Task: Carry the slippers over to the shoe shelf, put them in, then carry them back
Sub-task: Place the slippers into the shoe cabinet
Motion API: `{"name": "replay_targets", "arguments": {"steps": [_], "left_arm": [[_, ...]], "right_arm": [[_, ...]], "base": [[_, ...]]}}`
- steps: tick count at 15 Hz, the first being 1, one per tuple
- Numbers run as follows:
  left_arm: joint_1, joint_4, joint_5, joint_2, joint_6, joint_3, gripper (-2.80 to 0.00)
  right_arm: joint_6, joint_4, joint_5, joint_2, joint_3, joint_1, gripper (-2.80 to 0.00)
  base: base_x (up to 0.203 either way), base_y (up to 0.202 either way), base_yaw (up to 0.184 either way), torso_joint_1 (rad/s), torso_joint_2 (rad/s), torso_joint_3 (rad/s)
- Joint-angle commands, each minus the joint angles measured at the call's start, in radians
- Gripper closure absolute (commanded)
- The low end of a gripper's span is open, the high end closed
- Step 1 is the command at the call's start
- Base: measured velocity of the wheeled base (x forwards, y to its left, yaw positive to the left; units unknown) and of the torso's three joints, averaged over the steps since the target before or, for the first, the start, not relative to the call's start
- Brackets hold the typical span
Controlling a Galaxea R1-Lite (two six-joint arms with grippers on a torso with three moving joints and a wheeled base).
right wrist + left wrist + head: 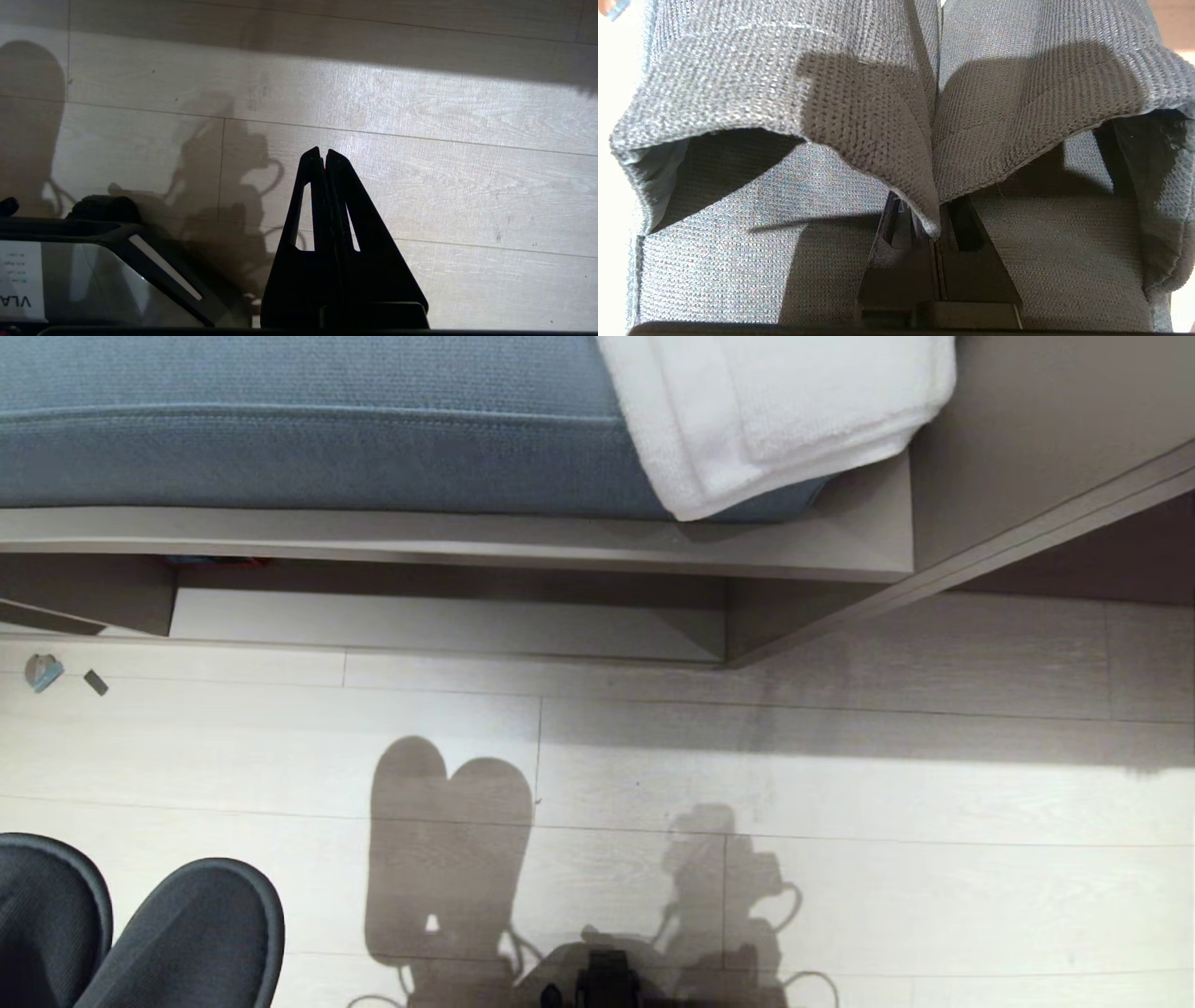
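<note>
Slippers held in front of the shoe shelf, ready to go in.

The left gripper (934, 219) is closed on the inner edges of both slippers (140, 933), which hang together low on the robot's left, above the floor (840, 784). The shoe shelf (448, 621) opens ahead, under the bench board with a blue cushion (308, 429) and white towel (775, 411). The right gripper (323, 156) is closed, empty, pointing at the floor. To do this well, bring the pair low and level so the toes pass under the board, and release only when the soles rest inside.
</note>
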Motion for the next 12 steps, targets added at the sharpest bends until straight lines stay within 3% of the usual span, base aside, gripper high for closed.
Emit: {"name": "replay_targets", "arguments": {"steps": [1,4,12], "left_arm": [[0.0,0.001,0.001,0.001,-0.003,0.0,0.0],[0.0,0.001,0.001,0.001,-0.003,0.0,0.0],[0.0,0.001,0.005,0.001,-0.017,0.0,0.0]], "right_arm": [[0.0,0.0,0.0,0.001,0.0,0.001,0.0],[0.0,0.0,0.0,0.0,0.0,0.001,0.0],[0.0,0.0,0.0,0.0,0.0,0.001,0.0]], "base": [[0.0,0.0,0.0,0.01,0.0,-0.193],[0.0,0.0,0.0,0.003,0.0,-0.127],[0.0,0.0,0.0,0.0,0.0,-0.004]]}}
